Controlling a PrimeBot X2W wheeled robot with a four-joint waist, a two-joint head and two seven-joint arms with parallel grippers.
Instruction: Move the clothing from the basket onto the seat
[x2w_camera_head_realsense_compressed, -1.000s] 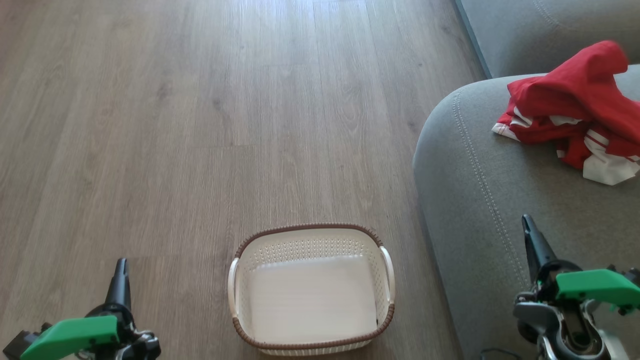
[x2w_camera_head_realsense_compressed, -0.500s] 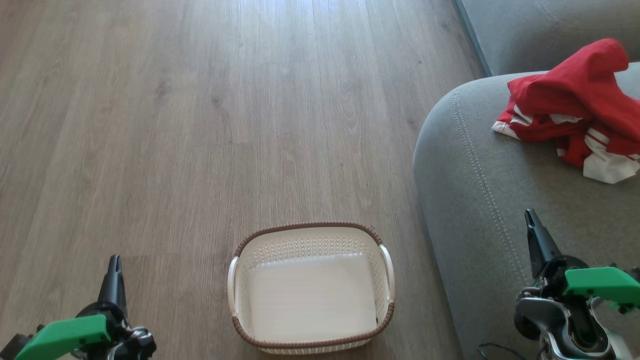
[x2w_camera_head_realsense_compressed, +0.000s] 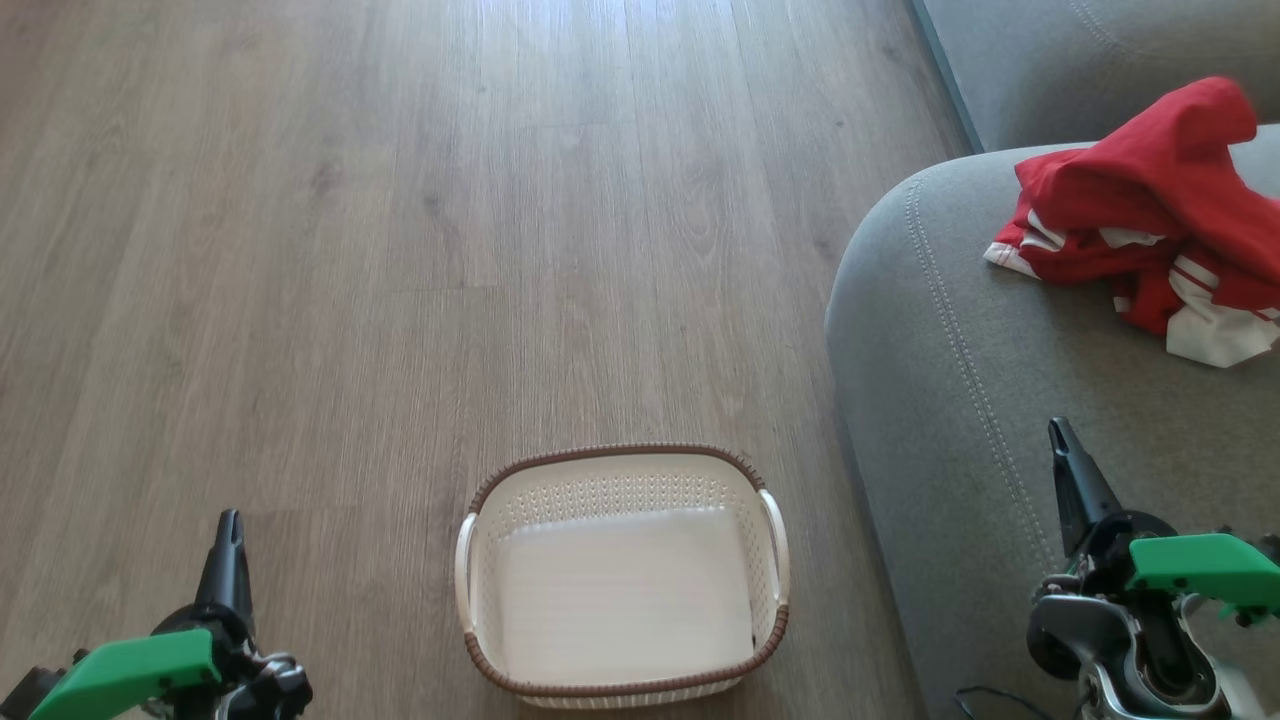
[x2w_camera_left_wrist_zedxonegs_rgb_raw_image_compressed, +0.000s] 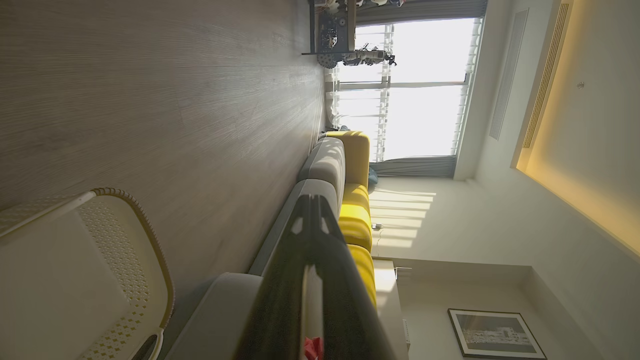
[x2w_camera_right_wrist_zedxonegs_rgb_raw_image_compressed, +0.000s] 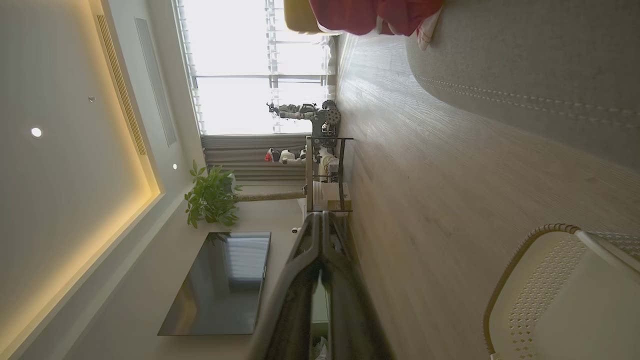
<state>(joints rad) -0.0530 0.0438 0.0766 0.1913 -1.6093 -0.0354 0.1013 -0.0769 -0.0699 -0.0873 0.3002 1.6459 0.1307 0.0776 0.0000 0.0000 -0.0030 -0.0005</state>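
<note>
Clothing (x2w_camera_head_realsense_compressed: 1140, 230): one crumpled heap of red fabric with white stripes and white panels. It lies on the seat (x2w_camera_head_realsense_compressed: 960, 400), ahead of the right gripper (x2w_camera_head_realsense_compressed: 1056, 428) and slightly to the right of its fingertips, well apart from them. The number of garments in the heap cannot be told.

Seat: one grey cushion with pale stitching along its rounded edge. In the head view, the two fingers of the right gripper show against its near part.

Basket (x2w_camera_head_realsense_compressed: 610, 452): one, standing on the wood floor (x2w_camera_head_realsense_compressed: 400, 250) just beside the seat. It has one brown rim and two white side handles, and its pale bottom shows bare. It sits between the two grippers, to the right of the left fingers and to the left of the right fingers, touching neither.

Grippers: two, each with two long dark fingers pointing forward. On the left gripper (x2w_camera_head_realsense_compressed: 229, 520) and on the right gripper alike, the fingers are clenched together, tip against tip, and grasp nothing. In the right wrist view, the clothing sits far beyond the fingertips.
</note>
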